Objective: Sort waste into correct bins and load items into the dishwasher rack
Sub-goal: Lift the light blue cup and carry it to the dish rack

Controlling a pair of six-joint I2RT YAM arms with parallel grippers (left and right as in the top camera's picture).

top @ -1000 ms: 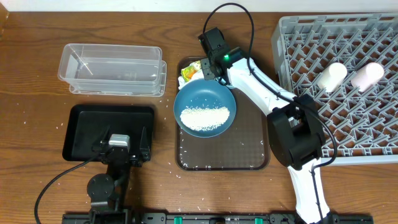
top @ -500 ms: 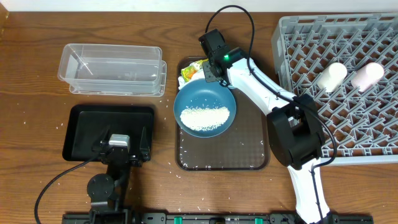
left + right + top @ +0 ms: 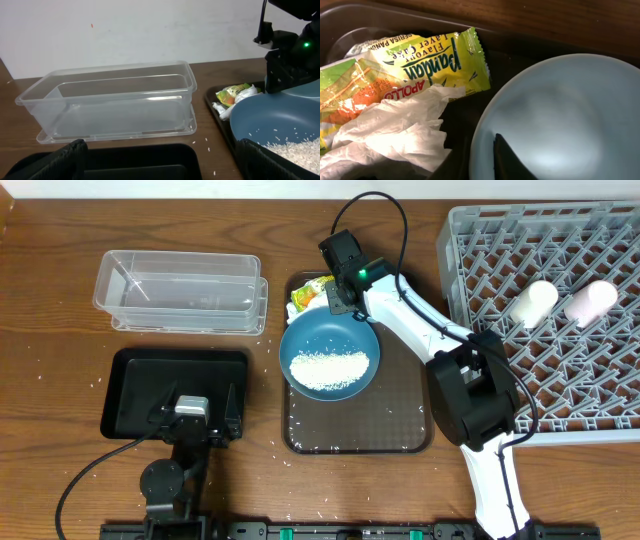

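My right gripper (image 3: 334,297) is at the back of the brown tray (image 3: 400,415), closing on the rim of the small light-blue bowl (image 3: 560,110). One finger (image 3: 512,162) is inside the bowl and the other is outside it. Beside the bowl lie the yellow-green wrapper (image 3: 430,60) and crumpled white paper (image 3: 395,135). The dark-blue dish (image 3: 330,345) holds a heap of rice (image 3: 328,369). A cream cup (image 3: 530,302) and a pink cup (image 3: 590,300) lie in the grey rack (image 3: 540,240). My left gripper (image 3: 160,167) hangs open over the black tray (image 3: 135,380).
The clear tub (image 3: 180,288) stands behind the black tray, at the back left. Loose rice grains are scattered on the wood around both trays. The right arm (image 3: 420,320) crosses the brown tray's back right corner. The rack fills the table's right side.
My right gripper's jaws have closed in on the light-blue bowl's rim. Neither arm has otherwise visibly moved, and the left gripper stays wide open.
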